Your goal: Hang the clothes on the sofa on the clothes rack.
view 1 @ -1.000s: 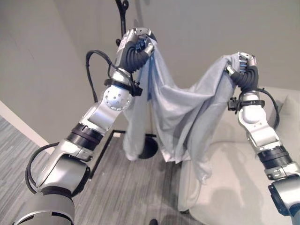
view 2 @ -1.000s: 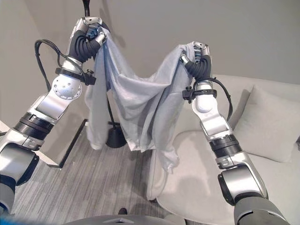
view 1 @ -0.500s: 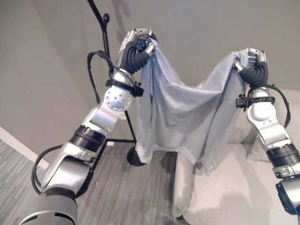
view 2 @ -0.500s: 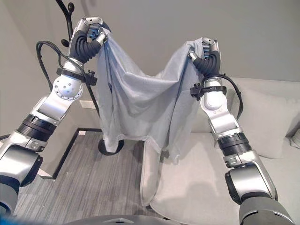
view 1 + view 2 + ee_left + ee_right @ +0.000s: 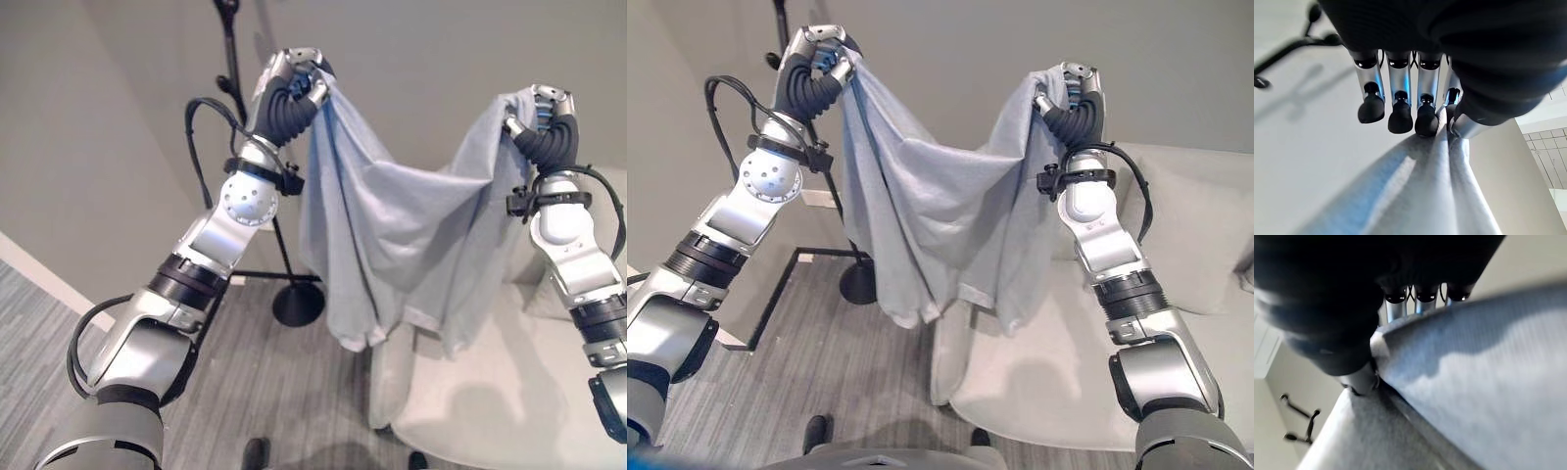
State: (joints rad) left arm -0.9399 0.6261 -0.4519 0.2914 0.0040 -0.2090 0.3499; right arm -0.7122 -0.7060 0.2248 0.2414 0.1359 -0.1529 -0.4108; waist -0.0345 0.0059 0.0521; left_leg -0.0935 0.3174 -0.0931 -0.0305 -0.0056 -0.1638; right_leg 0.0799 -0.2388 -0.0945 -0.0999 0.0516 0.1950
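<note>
The clothes rack point(image 5: 231, 59) is cut off at 12 o'clock, its hooks in sight in both wrist views. The grey shirt point(image 5: 940, 230) hides the right hand point(image 5: 1068, 93) fingers.

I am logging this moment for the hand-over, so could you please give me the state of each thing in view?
Grey garment: lifted clear of the sofa, stretched between both hands, sagging in the middle, not yet on the rack.
Left hand: raised, shut on one top corner.
Right hand: raised, shut on the other corner.
Clothes rack: upright, behind the left arm.
Sofa: nothing lying on the visible seat.
</note>
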